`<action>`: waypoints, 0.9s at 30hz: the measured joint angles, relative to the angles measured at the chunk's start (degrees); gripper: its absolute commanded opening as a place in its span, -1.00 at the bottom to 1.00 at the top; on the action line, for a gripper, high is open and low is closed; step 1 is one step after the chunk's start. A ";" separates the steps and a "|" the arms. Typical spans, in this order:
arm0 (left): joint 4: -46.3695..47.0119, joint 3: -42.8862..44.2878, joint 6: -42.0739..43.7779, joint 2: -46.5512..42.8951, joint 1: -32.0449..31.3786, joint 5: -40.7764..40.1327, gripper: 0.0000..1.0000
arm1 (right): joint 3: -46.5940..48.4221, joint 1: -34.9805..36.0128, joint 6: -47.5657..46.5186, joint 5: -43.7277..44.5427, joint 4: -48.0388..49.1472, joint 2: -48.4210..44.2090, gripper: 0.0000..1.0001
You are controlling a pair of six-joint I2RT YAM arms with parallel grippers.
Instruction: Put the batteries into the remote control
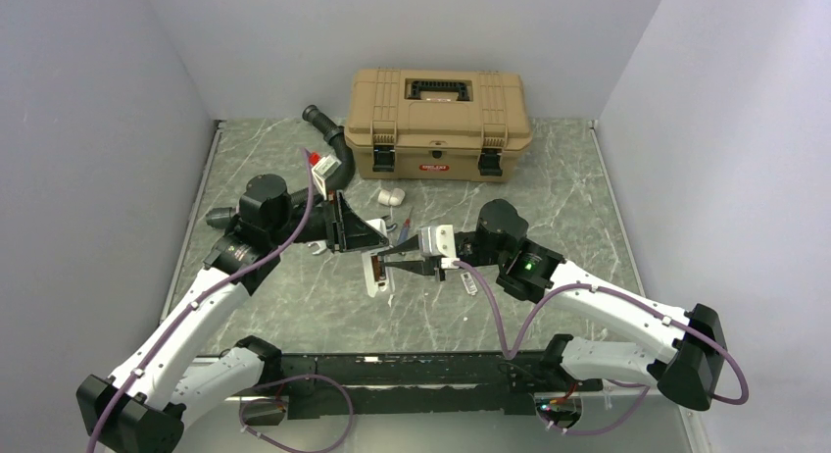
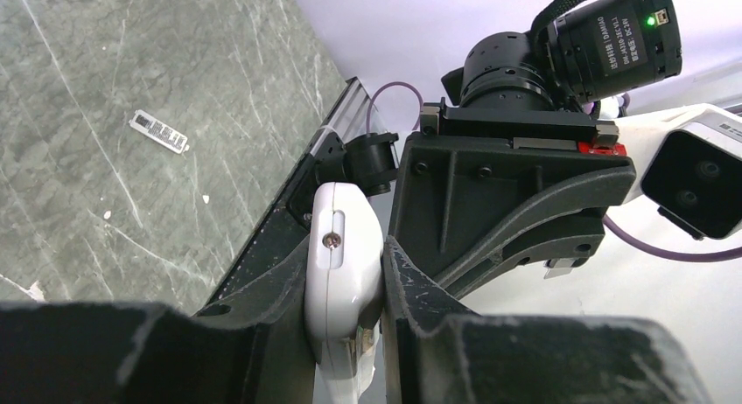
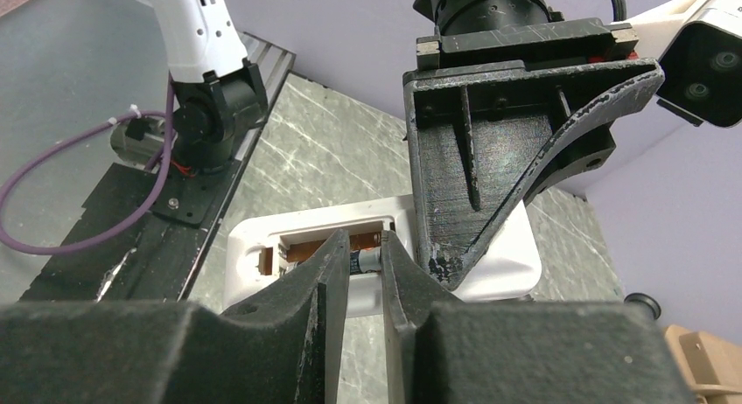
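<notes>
The remote control (image 1: pixel 376 279) is a slim white handset held on edge above the table, its back open. My left gripper (image 1: pixel 380 241) is shut on it; the left wrist view shows its white shell (image 2: pixel 343 273) squeezed between both fingers. In the right wrist view the brown battery compartment (image 3: pixel 302 247) faces me, and a battery (image 3: pixel 367 261) sits at its right end. My right gripper (image 3: pixel 366 248) is part open at that battery, fingertips inside the compartment. From above, the right gripper (image 1: pixel 392 265) reaches in from the right and meets the remote.
A tan toolbox (image 1: pixel 439 122) stands at the back, a black hose (image 1: pixel 331 144) to its left. A stubby white cylinder piece (image 1: pixel 392 195) lies in front of the box. A barcode label (image 1: pixel 468 283) lies on the marble table (image 1: pixel 568 193). Grey walls close both sides.
</notes>
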 measured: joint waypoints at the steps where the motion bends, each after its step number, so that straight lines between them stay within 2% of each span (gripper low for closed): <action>1: 0.00 0.11 -0.02 0.02 0.00 0.02 -1.00 | 0.00 0.00 -0.11 0.00 0.00 0.00 -0.58; 27: -0.96 0.13 0.20 0.04 -0.28 0.00 -1.00 | 0.00 -0.13 -2.14 -1.01 -1.36 -0.09 -0.67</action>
